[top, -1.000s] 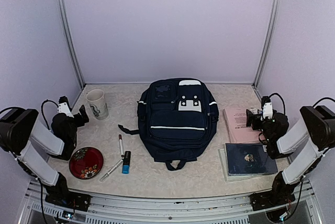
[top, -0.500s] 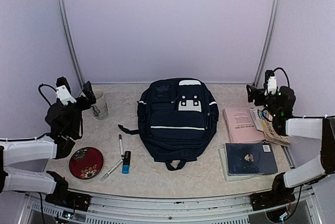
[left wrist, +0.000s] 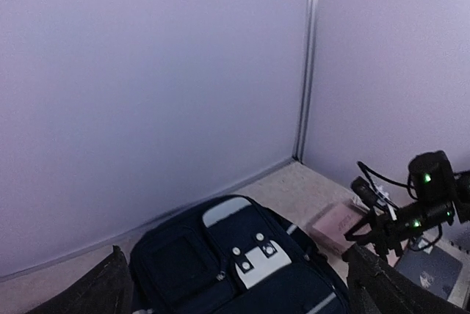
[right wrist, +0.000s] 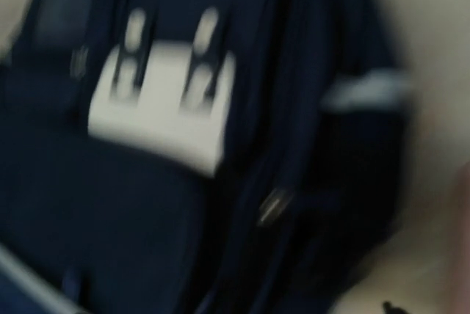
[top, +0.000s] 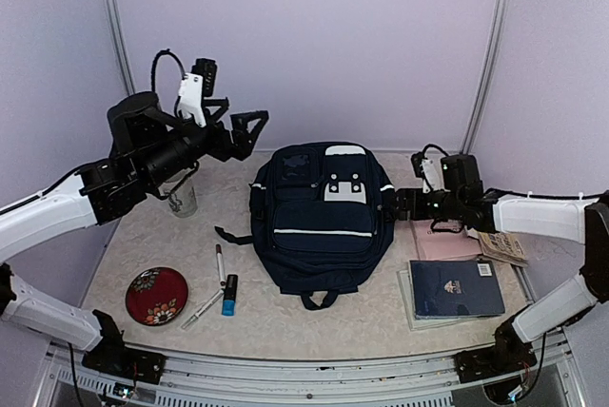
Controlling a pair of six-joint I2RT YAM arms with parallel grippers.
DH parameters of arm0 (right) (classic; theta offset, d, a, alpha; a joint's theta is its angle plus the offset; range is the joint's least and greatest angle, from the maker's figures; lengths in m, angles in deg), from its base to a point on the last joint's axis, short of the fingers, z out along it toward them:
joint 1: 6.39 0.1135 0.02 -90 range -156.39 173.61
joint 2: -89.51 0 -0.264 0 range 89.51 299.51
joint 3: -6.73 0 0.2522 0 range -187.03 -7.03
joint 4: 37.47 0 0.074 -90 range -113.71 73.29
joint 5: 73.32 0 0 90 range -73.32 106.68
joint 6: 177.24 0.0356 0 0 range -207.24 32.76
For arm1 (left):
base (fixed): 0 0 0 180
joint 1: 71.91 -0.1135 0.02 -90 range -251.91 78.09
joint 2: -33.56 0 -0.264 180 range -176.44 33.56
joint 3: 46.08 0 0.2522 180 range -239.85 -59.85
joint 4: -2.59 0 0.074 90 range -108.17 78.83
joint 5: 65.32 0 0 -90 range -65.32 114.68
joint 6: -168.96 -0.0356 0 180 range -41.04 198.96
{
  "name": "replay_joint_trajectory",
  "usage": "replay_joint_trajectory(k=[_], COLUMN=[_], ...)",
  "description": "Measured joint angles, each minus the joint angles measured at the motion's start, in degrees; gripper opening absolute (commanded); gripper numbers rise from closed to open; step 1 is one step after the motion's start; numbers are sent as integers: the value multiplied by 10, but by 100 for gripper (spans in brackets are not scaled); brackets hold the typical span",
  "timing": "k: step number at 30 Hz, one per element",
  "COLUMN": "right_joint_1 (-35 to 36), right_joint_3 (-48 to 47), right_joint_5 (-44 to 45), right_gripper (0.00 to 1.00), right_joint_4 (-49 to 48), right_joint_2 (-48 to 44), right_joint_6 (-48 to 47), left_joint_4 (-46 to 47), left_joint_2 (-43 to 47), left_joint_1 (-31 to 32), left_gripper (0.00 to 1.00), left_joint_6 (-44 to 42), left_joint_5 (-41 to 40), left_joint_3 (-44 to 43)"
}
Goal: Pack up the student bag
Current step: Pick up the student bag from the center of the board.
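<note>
Lying flat, front up, in the middle of the table [top: 285, 326], the student bag [top: 322, 222] has not shifted and looks zipped shut; only the arms have changed. A second ago both were folded at the table's sides. Now the left claw [top: 243, 126] has swung up high over the bag's rear left corner, its jaws spread wide and holding nothing, with the bag below it and well apart. The right claw [top: 404, 205] has reached in low to the bag's right edge, just beside the fabric. Its jaws are open; whether it touches, I cannot tell, as its own view is a blur of white patch and zip. I judge this the approach to opening the bag. The pink book [top: 440, 236], dark blue book [top: 455, 288] and pens [top: 220, 264] lie unpacked.
</note>
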Motion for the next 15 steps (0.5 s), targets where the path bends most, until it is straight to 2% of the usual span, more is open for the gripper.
replay_joint_trajectory(k=[3, 8, 12, 15], right_joint_1=[52, 80, 83, 92], right_joint_3=[-1, -9, -44, -85], right_joint_5=[2, -17, -13, -6], right_gripper=[94, 90, 71, 45], right_joint_4=[27, 28, 41, 59], right_joint_2=[40, 101, 172, 212], right_joint_6=[19, 58, 76, 78], left_joint_4=[-59, -96, -86, -81], left_joint_2=[-43, -84, -78, -71], left_joint_1=[18, 40, 45, 45], left_gripper=[99, 99, 99, 99], left_joint_6=[-17, -40, -58, -73], left_joint_5=[62, 118, 123, 118], left_joint_3=[-23, -14, 24, 49])
